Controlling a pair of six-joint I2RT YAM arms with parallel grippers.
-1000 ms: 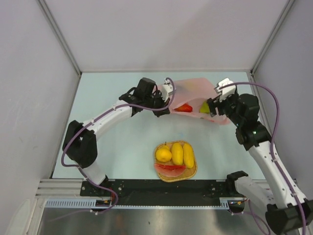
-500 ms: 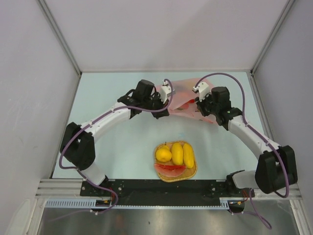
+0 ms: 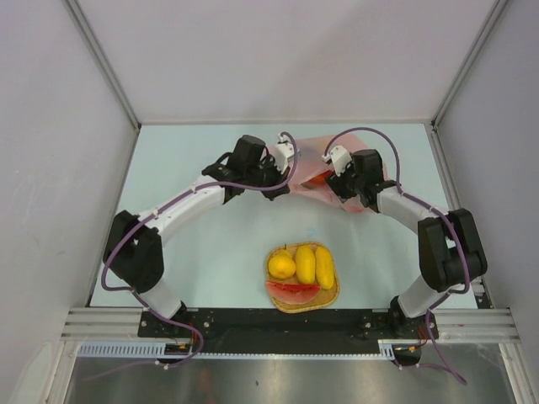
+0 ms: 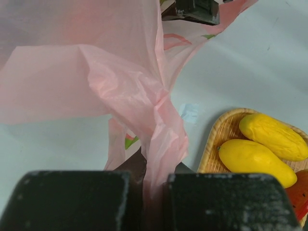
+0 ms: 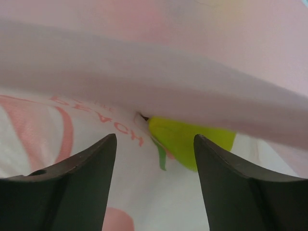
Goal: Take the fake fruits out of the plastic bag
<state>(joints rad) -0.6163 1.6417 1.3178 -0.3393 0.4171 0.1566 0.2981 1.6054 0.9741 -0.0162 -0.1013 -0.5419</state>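
Green fruit [image 5: 192,139] in plastic bag [image 4: 96,72]; watermelon slice [image 3: 292,292] in tray [image 4: 210,144]

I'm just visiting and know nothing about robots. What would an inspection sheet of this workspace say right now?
Surface: pale blue table, no spills seen.
Job's things: pink plastic bag lies at the far side with a green pear inside; three yellow fruits and a watermelon slice sit in the woven tray.
Clutter: nothing seen.
Grippers: left gripper is shut on a bag fold; right gripper is open, facing the green pear.
Cables: purple cables run along both arms.
Surroundings: plain grey walls.
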